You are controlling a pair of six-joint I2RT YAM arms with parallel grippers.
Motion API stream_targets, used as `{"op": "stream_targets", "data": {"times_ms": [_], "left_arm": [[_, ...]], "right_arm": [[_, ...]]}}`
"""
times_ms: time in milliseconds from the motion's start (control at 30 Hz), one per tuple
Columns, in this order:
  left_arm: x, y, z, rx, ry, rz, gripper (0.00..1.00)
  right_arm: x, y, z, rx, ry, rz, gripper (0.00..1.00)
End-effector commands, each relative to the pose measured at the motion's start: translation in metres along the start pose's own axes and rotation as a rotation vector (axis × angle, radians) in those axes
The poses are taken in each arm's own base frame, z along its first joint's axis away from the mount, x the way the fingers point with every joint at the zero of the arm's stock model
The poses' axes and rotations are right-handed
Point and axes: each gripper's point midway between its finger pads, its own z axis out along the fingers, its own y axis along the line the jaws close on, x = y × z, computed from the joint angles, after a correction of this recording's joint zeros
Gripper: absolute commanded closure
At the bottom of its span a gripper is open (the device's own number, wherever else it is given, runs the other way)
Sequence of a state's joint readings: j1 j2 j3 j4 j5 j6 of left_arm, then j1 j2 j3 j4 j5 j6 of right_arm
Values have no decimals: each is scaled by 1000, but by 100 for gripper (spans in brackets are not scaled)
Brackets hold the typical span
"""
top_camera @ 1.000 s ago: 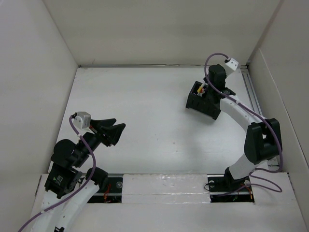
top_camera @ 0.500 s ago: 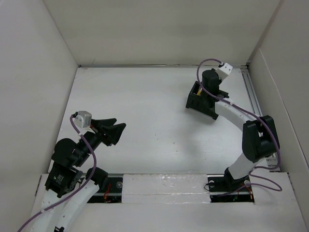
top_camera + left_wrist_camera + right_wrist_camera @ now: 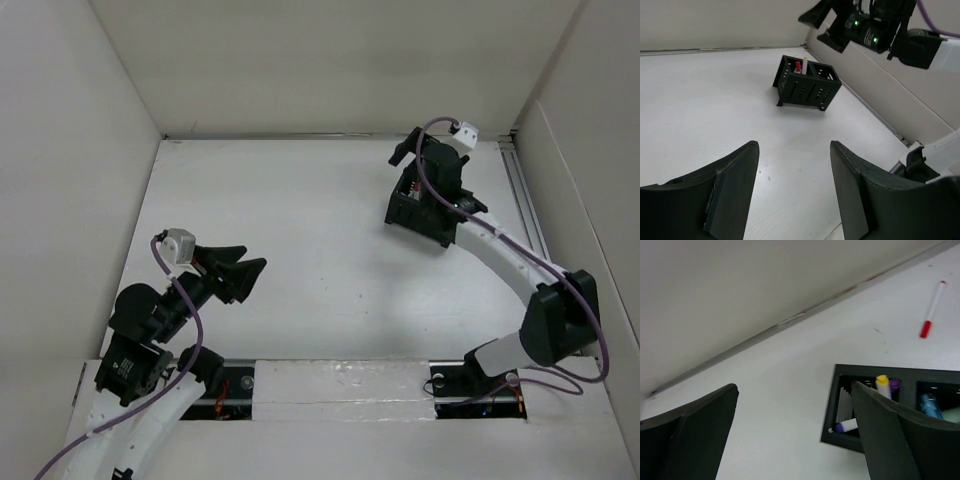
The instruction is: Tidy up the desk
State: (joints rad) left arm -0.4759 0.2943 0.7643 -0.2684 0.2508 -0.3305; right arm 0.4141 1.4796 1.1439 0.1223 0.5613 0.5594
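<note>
One white bench [image 3: 300,230] fills the walled space. At its far right stands one black two-compartment box [image 3: 807,82] with pens inside, and one red-capped pen [image 3: 932,309] lies apart from it. There are two hands. The right hand [image 3: 794,390], narrow a second ago, now gapes wide above the box, empty. The left hand [image 3: 793,146], near-left, has spread slightly wider, also empty.

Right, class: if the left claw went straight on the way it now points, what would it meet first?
Probably the right hand, ahead of the open left claw with only air between. The claw's tilt is hard to judge, so it might touch the far wall first.
</note>
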Motion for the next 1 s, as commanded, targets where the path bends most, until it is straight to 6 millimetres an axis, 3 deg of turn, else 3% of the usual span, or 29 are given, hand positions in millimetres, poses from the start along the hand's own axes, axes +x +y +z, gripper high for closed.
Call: {"op": "stream_targets", "data": {"times_ms": [0, 67, 100, 200, 267, 300, 333, 433, 567, 733, 867, 967], "left_arm": [[0, -18, 6, 114, 9, 27, 45], [-2, -21, 4, 132, 2, 33, 42], [-2, -21, 4, 132, -3, 36, 41], [-9, -27, -4, 152, -38, 45, 39], [-17, -36, -13, 191, -84, 64, 36], [-19, -38, -16, 204, -99, 74, 35], [-24, -42, -22, 216, -131, 84, 35], [-31, -45, -31, 222, -175, 96, 35], [-35, -43, -33, 207, -190, 99, 35], [-36, -42, -33, 196, -197, 99, 36], [-39, -40, -37, 186, -224, 101, 37], [-41, -41, -38, 186, -230, 104, 37]], "right_arm": [[-46, 70, -50, -278, 47, 79, 0], [-44, 88, -78, -382, 114, 53, 0], [-56, 102, -105, -458, 105, 54, 0], [-58, 126, -163, -637, 131, 45, 0], [-66, 126, -208, -764, 132, 56, 0], [-64, 124, -223, -808, 140, 49, 0], [-65, 120, -252, -884, 153, 55, 0], [-61, 105, -293, -1002, 184, 29, 0], [-69, 68, -344, -1126, 156, 54, 0], [-75, 38, -373, -1192, 103, 99, 0], [-83, 10, -369, -1126, -11, 184, 0], [-83, 6, -367, -1114, -26, 191, 0]]}}
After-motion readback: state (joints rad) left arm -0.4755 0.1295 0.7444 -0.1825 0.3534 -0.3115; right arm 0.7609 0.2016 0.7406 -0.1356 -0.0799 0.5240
